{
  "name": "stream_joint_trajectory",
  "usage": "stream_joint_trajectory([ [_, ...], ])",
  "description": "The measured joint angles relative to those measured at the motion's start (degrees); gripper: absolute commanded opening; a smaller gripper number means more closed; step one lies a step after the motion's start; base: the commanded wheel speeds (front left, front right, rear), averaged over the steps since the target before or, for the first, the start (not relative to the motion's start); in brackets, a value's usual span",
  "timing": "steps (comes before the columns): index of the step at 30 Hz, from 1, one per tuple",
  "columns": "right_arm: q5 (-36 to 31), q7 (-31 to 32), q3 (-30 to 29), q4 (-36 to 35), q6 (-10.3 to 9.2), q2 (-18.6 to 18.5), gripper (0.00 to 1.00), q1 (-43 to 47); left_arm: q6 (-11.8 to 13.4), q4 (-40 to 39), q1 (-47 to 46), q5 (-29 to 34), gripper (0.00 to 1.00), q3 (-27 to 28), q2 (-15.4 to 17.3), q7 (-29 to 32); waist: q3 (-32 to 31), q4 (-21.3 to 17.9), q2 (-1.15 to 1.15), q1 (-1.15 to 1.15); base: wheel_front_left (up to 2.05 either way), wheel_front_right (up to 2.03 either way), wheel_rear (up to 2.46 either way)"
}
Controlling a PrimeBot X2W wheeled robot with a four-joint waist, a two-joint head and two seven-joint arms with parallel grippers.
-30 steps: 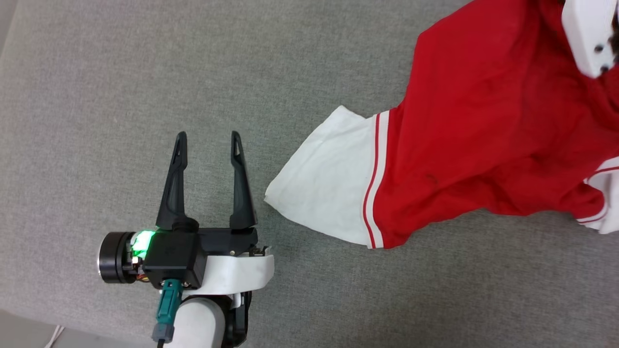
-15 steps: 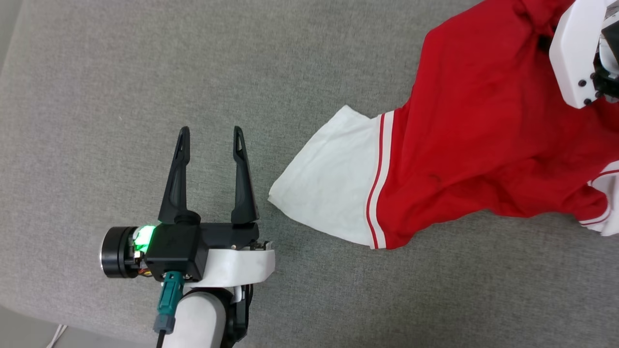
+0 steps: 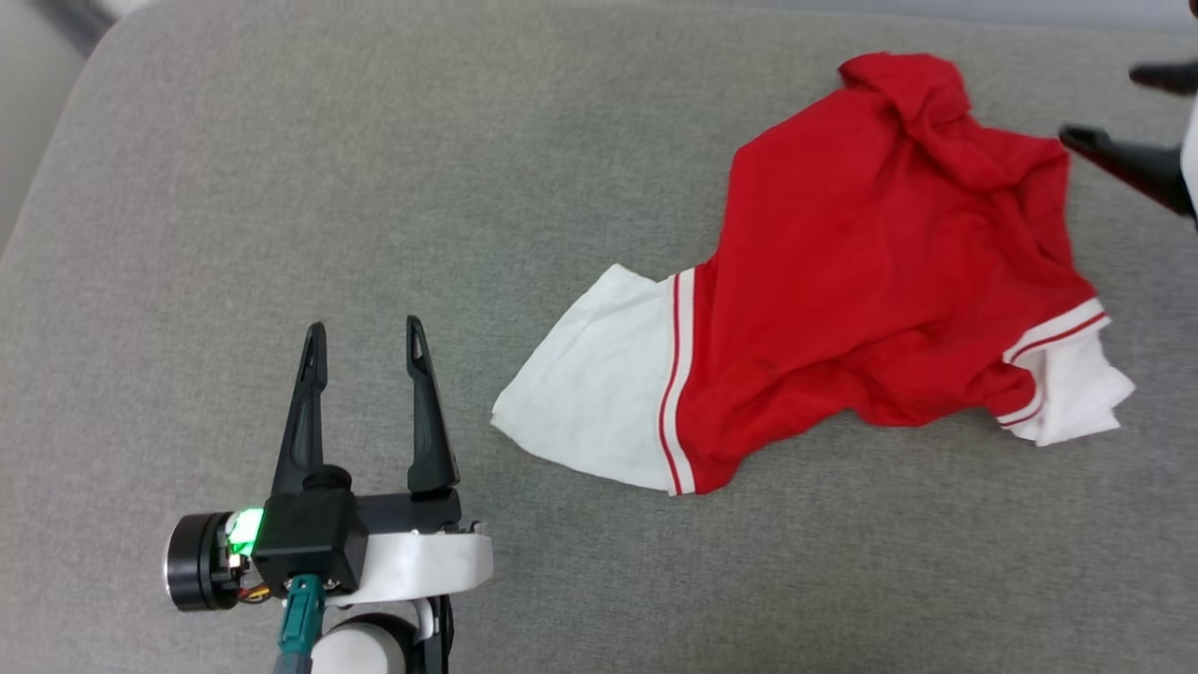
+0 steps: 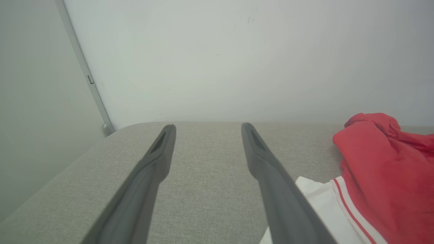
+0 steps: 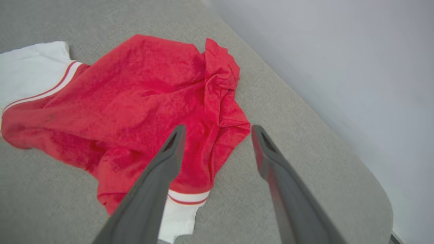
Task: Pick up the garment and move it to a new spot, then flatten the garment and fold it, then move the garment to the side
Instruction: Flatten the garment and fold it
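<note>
Now the garment point(image 3: 870, 281), a red jersey T-shirt, lies loosely rumpled on a grey upholstered surface point(image 3: 281, 187), in the right half of the head view and well clear of the near edge. One white sleeve point(image 3: 590, 412), bordered by red-and-white striped trim, is spread flat toward the left tool point(image 3: 365, 325). The other sleeve point(image 3: 1076, 393) is bunched up at the garment's opposite end. At the far end the red cloth is gathered into a crumpled fold point(image 3: 908, 94). No lettering shows on the side that faces up. The left tool sits at the lower left of the head view with its two dark fingers spread apart and nothing between them. It is near the flat sleeve but apart from it, and a green light glows on its wrist. The right tool point(image 3: 1103, 105) reaches in from the right edge of the head view, its fingers likewise spread and holding nothing. Its lower fingertip comes right up to the garment's far right corner, but whether it touches the cloth cannot be told. In the right wrist view, that tool point(image 5: 218, 127) looks down over the rumpled red body. A pale wall point(image 4: 237, 51) rises behind the surface.
</note>
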Motion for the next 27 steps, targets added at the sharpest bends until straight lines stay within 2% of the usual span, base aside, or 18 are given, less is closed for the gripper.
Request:
stream_joint_trajectory([
  [7, 7.17, 13.03, 0.90, -10.77, 0.00, -9.05, 1.00, 3.11, -0.34, -0.35, 1.59, 0.09, 1.00, 1.14, 0.01, 0.00, -2.52, -2.39, 0.00, 0.00, 0.00, 0.00, 0.00],
  [11, 9.91, 16.39, 1.05, -12.68, 0.00, -11.46, 1.00, 6.29, -0.40, -0.57, 1.59, 0.08, 1.00, 1.08, 0.00, 0.00, -2.53, -2.71, 0.00, 0.00, 0.00, 0.00, 0.00],
  [16, 11.02, 18.02, 1.58, -11.33, 0.00, -10.70, 1.00, 11.80, -0.42, -0.75, 1.44, 0.04, 1.00, 0.53, -0.01, 0.00, -1.40, -2.39, 0.00, 0.00, 0.00, 0.00, 0.00],
  [27, 7.84, 15.62, 1.57, -2.12, 0.01, -3.04, 1.00, 20.06, -0.46, -0.74, 0.05, -0.02, 1.00, 0.20, 0.01, 0.00, 2.20, 0.08, 0.00, 0.00, 0.00, 0.00, 0.00],
])
